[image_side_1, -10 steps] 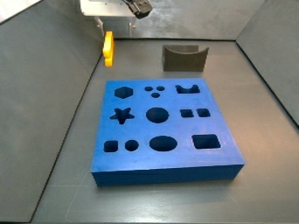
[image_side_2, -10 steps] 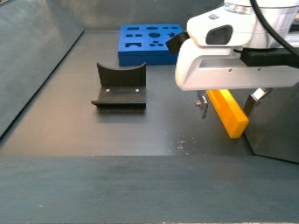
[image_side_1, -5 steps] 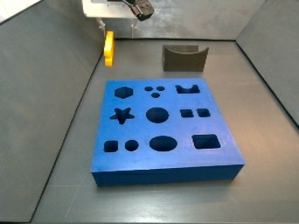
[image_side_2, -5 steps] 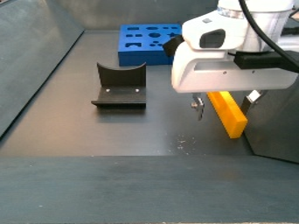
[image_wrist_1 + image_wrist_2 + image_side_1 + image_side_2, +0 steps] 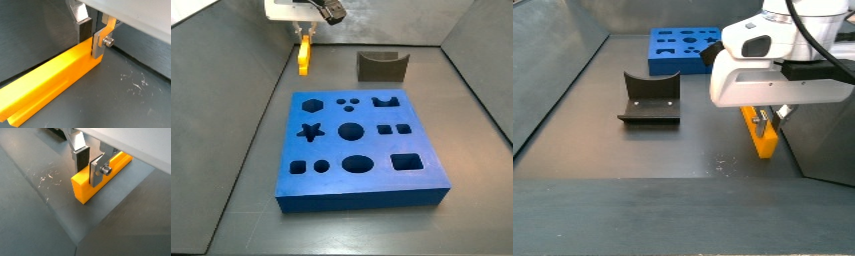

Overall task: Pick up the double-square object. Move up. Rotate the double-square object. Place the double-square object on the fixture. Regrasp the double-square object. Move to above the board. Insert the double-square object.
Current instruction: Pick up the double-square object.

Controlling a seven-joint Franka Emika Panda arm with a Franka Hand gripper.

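The hand [image 5: 303, 36], upper left in a side view, pinches the double-square object [image 5: 303, 55] still standing on the surface. Rotate it slowly (grip kept firm), then carry it toward the fixture [image 5: 381, 67].

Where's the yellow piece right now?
The yellow piece is clamped in the claw, standing on the floor in both side views, apart from the fixture and the blue board.

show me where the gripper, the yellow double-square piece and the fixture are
gripper [image 5: 90, 164]: a wrist view, between its fingertips, shut on the piece.
double-square object [image 5: 762, 137]: a side view, mid-length of its standing body.
fixture [image 5: 649, 100]: a side view, its upright back plate.
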